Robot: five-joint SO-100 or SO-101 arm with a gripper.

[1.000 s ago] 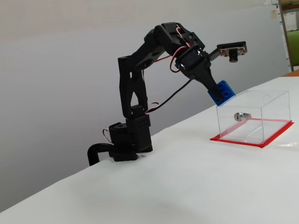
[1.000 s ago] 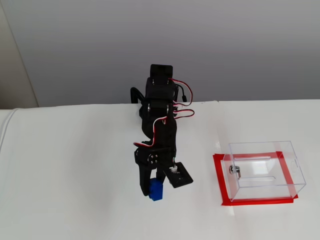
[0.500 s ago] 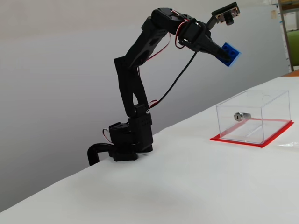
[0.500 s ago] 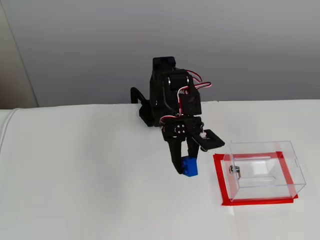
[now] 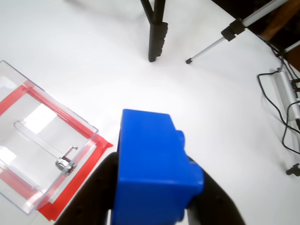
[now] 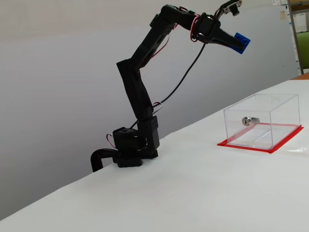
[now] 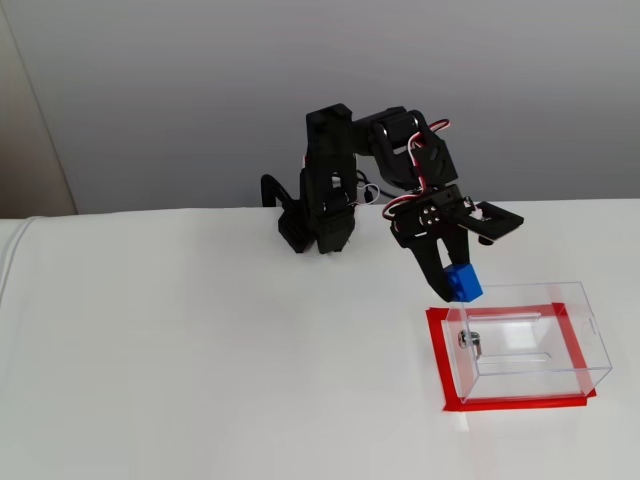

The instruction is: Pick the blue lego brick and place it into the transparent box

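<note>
In the wrist view the black two-finger tool is clamped on the small bright blue plastic lego brick, with the clear acrylic box on a red base lower left on the white surface. In a fixed view from the side the brick hangs high above the box. In a fixed view from above the brick hangs just over the box's far-left corner.

1. A white table fills the lower part of both fixed views and most of the wrist view.
2. A grey wall spans the upper part of both fixed views.
3. In the wrist view, a black stand leg at top centre.
4. A silver tripod leg at upper right.
5. Black cables along the right edge.
</note>
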